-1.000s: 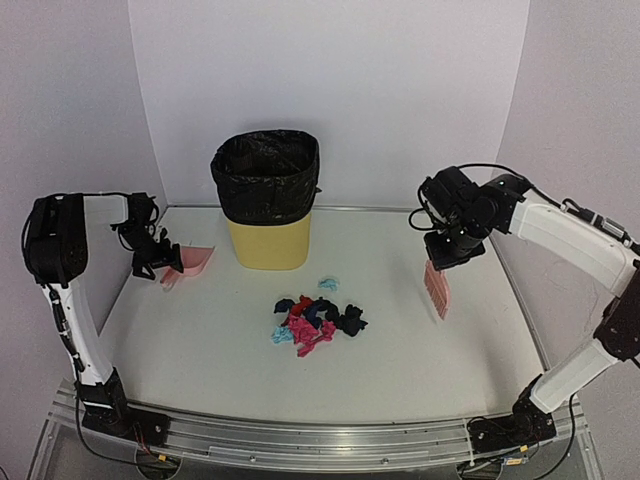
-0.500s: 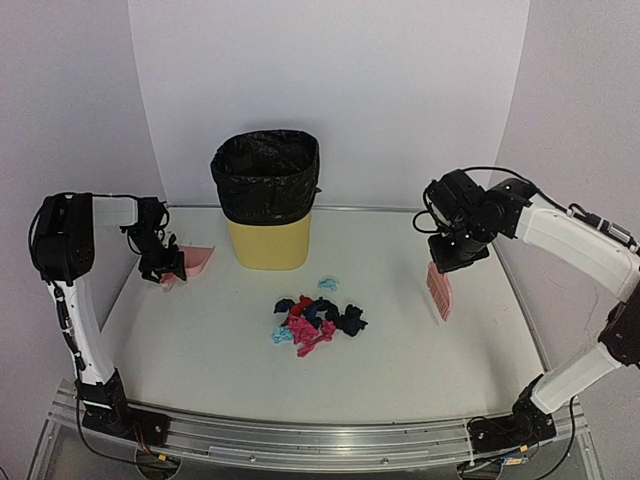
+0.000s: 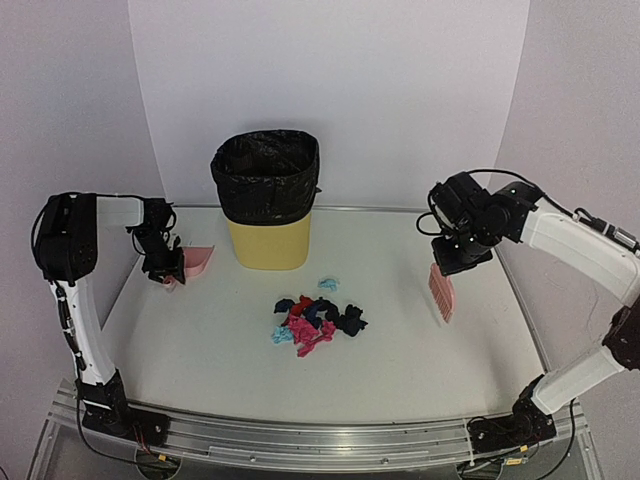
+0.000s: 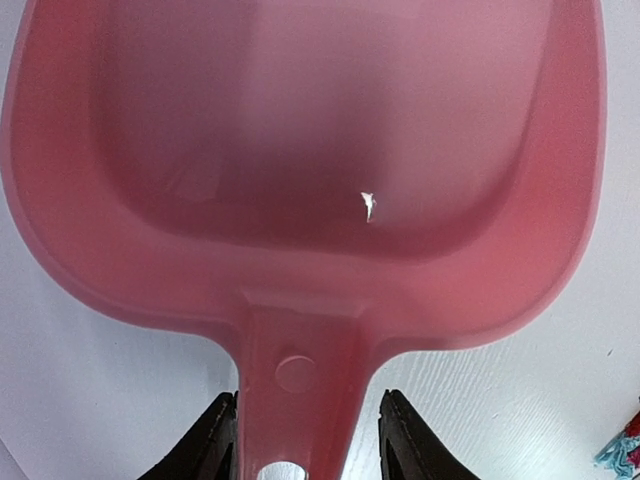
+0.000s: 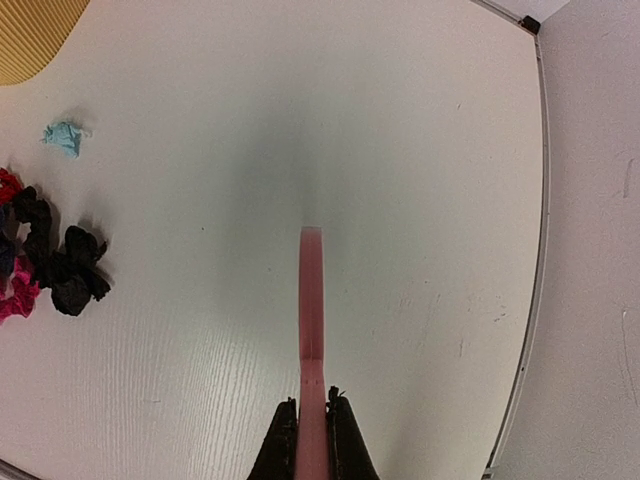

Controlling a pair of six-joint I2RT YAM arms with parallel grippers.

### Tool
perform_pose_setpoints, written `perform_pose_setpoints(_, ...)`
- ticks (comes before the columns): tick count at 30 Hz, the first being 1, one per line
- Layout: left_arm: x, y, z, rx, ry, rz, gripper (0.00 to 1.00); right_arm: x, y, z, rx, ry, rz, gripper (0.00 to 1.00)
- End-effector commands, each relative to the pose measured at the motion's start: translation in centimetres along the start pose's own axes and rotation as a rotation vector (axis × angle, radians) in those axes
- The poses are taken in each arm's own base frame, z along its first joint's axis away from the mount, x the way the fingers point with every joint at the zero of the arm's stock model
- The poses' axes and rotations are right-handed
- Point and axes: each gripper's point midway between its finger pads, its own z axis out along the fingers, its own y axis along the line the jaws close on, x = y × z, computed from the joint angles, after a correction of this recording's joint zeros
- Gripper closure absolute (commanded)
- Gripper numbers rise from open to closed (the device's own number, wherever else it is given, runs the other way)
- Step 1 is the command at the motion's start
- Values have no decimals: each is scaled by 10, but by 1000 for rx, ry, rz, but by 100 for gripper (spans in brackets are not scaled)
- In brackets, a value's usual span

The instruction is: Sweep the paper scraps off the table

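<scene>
The paper scraps (image 3: 315,320) lie heaped mid-table, pink, red, navy, black and light blue; one light blue wad (image 3: 327,283) sits just behind the heap. The right wrist view shows that wad (image 5: 62,137) and black ones (image 5: 75,270) at its left edge. My left gripper (image 3: 168,270) is open at the far left, its fingers either side of the handle of the pink dustpan (image 3: 197,262), with a gap on the right side in the wrist view (image 4: 305,440). The dustpan (image 4: 300,150) lies on the table (image 3: 200,350). My right gripper (image 3: 447,262) is shut on the pink brush (image 3: 440,292), which hangs edge-on (image 5: 311,300) over the table's right side.
A yellow bin with a black bag (image 3: 266,200) stands at the back, between the dustpan and the heap. White walls close in the back and sides. A metal rail (image 3: 320,440) runs along the front edge. The table's right edge (image 5: 535,250) is near the brush.
My left gripper has moved right, closer onto the dustpan handle; the dustpan has barely shifted. My right gripper has moved slightly right with the brush. The scraps have not moved.
</scene>
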Motion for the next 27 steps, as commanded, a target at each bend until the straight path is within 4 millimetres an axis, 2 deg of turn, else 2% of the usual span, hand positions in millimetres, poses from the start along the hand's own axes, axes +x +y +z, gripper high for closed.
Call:
perform_pose_setpoints(1, -7, 5, -3, -32, -7, 4, 55, -5, -4, -11, -12, -43, 29, 100)
perform_pose_setpoints(8, -9, 8, 0, -50, 0, -4, 68, -3, -5, -15, -23, -50, 32, 100)
perform_pose_setpoints(14, -9, 14, -5, -104, 6, -29, 90, -2, -3, -16, -38, -48, 30, 100)
perform_pose_setpoints(18, -12, 12, -30, -153, -47, -52, 99, -3, -1, -17, -46, -48, 22, 100)
perform_pose_setpoints(22, -4, 9, -66, -142, -115, -140, 100, 0, 1, -17, -64, -42, 13, 100)
perform_pose_setpoints(24, 10, 6, -85, -130, -138, -187, 100, 2, 2, -17, -72, -39, 6, 100)
perform_pose_setpoints(27, 39, -3, -101, -148, -142, -204, 100, 5, 4, -16, -85, -29, -6, 100)
